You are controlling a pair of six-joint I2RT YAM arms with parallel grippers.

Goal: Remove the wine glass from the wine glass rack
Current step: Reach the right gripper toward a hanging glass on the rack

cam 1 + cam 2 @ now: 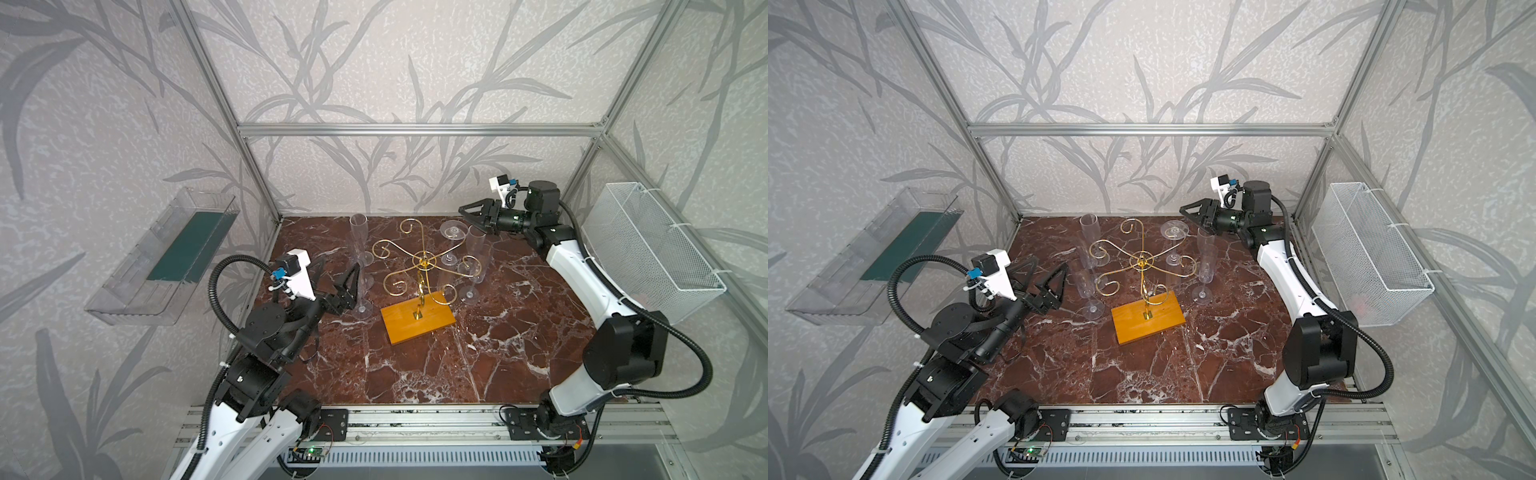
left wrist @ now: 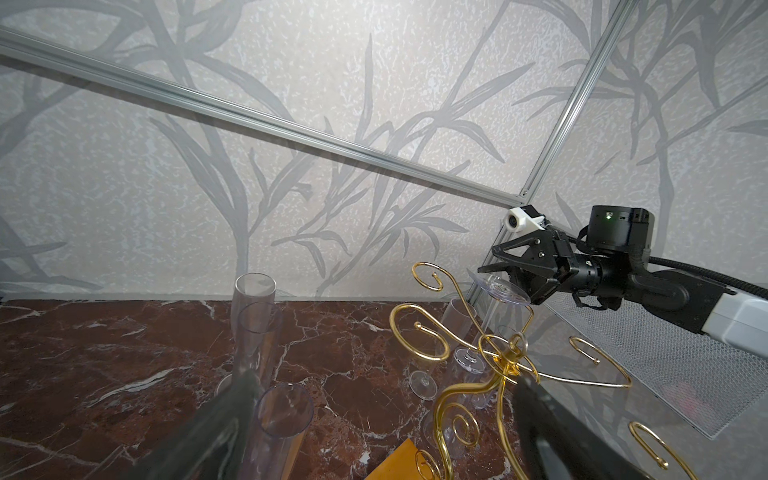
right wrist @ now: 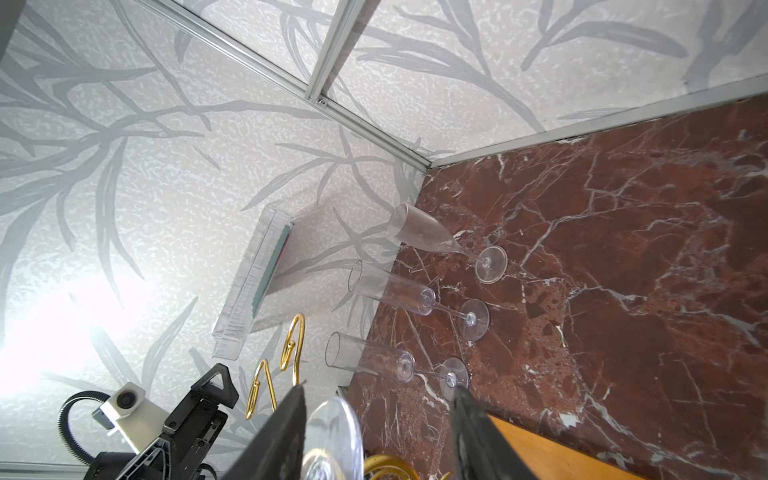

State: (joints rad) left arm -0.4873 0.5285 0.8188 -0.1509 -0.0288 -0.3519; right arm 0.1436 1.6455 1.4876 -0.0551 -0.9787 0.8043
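- The wine glass (image 1: 453, 230) hangs upside down at the far right of the wine glass rack (image 1: 423, 262). Its clear foot is uppermost and, as far as I can tell, rests on one gold arm, which would be what keeps it up.
- The right gripper (image 3: 378, 388) reaches in level with that foot. Its fingers (image 3: 286, 436) are spread either side of the disc, one close, the other clearly apart, so nothing is pinched yet.
- I'd guess the foot is targeted because it is the easiest part to reach, clear of the curls.
- The rack's orange base (image 1: 417, 322) sits free on the worktop (image 1: 498, 353), so a snag might drag it.
- Other flutes (image 1: 473, 249) stand upright close by on both sides and could easily be knocked.
- The left gripper (image 1: 1042, 274) hovers high beside the left-hand flutes, fingers spread wide and empty, perhaps ready to steady the rack.
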